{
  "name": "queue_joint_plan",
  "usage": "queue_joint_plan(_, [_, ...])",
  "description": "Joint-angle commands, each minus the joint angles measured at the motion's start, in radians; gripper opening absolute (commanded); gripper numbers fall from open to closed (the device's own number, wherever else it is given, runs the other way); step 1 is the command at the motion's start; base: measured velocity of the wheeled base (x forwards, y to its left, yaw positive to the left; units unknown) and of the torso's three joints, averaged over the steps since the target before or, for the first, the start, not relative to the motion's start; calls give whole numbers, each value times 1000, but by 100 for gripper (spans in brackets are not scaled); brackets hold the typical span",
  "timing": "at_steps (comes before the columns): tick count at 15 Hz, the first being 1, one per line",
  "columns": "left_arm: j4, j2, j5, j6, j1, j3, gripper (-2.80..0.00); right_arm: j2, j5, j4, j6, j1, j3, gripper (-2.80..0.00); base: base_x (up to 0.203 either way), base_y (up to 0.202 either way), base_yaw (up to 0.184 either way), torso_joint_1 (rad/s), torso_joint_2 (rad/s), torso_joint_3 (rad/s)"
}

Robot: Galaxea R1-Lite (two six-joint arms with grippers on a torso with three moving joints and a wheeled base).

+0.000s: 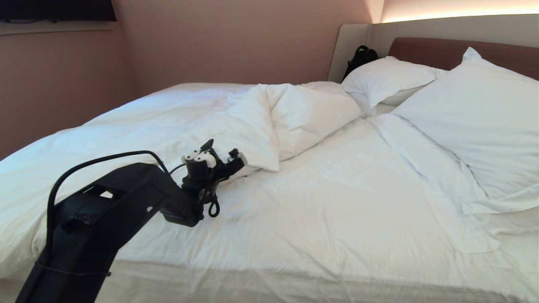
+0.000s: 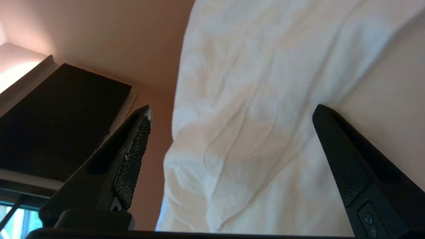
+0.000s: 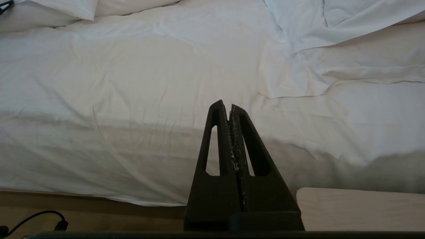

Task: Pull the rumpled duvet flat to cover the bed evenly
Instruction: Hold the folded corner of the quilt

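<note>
The white duvet [image 1: 252, 126] lies rumpled on the left half of the bed [image 1: 345, 198], with its near corner folded back into a puffy heap. My left gripper [image 1: 221, 153] is at that folded corner, low over the mattress. In the left wrist view the left gripper [image 2: 232, 109] stands wide open, and wrinkled duvet [image 2: 252, 126] fills the space between and beyond its fingers [image 2: 132, 156]; nothing is clamped. My right gripper [image 3: 229, 104] is shut and empty, hanging beside the bed's near edge [image 3: 132, 149], out of the head view.
Two white pillows [image 1: 476, 109] lean at the brown headboard [image 1: 425, 48] on the right. A black bag [image 1: 361, 57] sits in the far corner. A loose sheet fold [image 1: 438, 168] lies below the pillows. A light wooden surface [image 3: 358, 209] and a black cable [image 3: 40, 217] are beside the bed.
</note>
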Motion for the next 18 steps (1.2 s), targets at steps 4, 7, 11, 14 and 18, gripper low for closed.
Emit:
queue_joint_plan(4, [16, 66, -1, 41, 36, -96, 0, 0, 0, -1, 0, -1, 0, -280, 0, 0, 0, 0, 0, 0])
queue_joint_plan(7, [19, 74, -3, 39, 34, -99, 0, 0, 0, 1, 0, -1, 0, -280, 0, 0, 0, 0, 0, 0])
queue_joint_plan(11, [4, 81, -4, 21, 14, -82, 0, 0, 0, 1, 0, -1, 0, -280, 0, 0, 0, 0, 0, 0])
queue_joint_plan(14, [-14, 60, -4, 15, -4, -44, 0, 0, 0, 1, 0, -1, 0, -280, 0, 0, 0, 0, 0, 0])
queue_joint_plan(18, [-19, 32, -4, 6, -17, -10, 0, 0, 0, 1, 0, -1, 0, -280, 0, 0, 0, 0, 0, 0])
